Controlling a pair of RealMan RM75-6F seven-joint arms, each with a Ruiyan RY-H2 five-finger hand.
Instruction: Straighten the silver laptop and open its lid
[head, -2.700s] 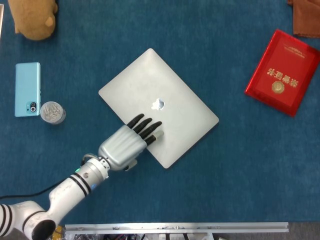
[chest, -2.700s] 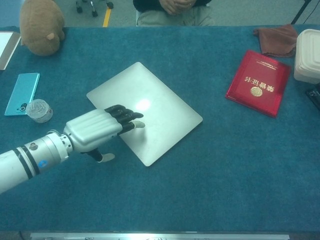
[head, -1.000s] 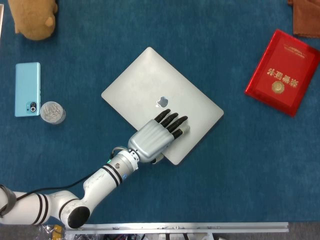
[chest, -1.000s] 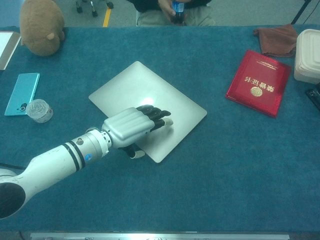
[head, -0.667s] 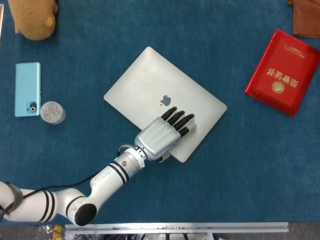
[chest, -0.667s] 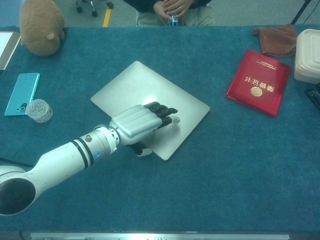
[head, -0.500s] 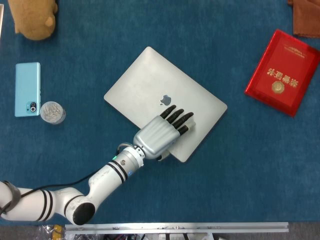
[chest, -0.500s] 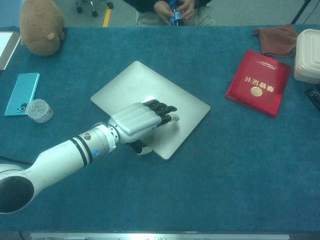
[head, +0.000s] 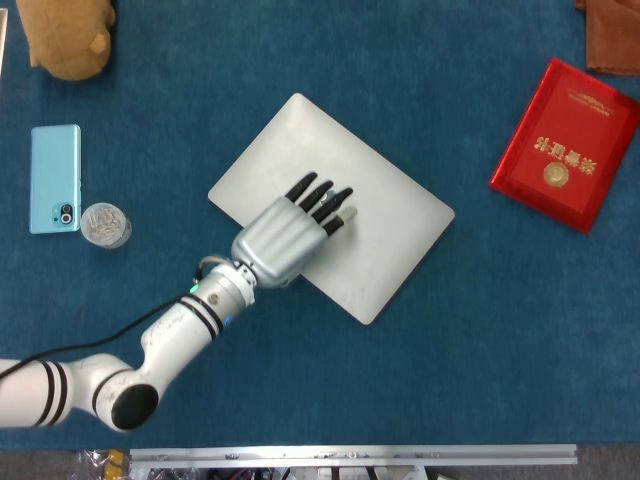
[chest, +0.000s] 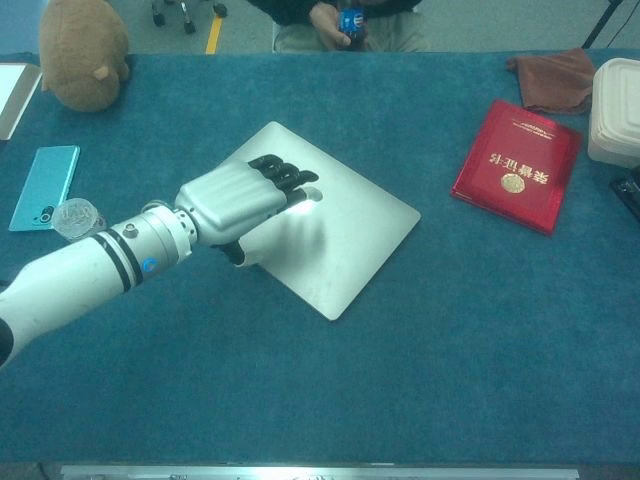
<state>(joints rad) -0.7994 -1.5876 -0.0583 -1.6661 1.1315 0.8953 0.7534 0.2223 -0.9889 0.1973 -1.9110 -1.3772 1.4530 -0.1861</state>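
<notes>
The left hand hovers over the skewed, closed silver laptop, fingers loosely extended, holding nothing. Stiff, slick metal: push its corners, lift the lid's front edge.

Laptop at frame centre on table, lid shut, set diagonally, corners toward top, right, bottom, left of head view. Left hand over laptop's left part, fingers extended toward laptop centre; contact unclear. Arm runs to lower left. Phone at left edge, small round container just beside phone's lower right corner. Plush toy in upper left corner. Booklet at right, well apart from laptop. Cloth in upper right corner. Lidded box at right edge of chest view, right of booklet.
</notes>
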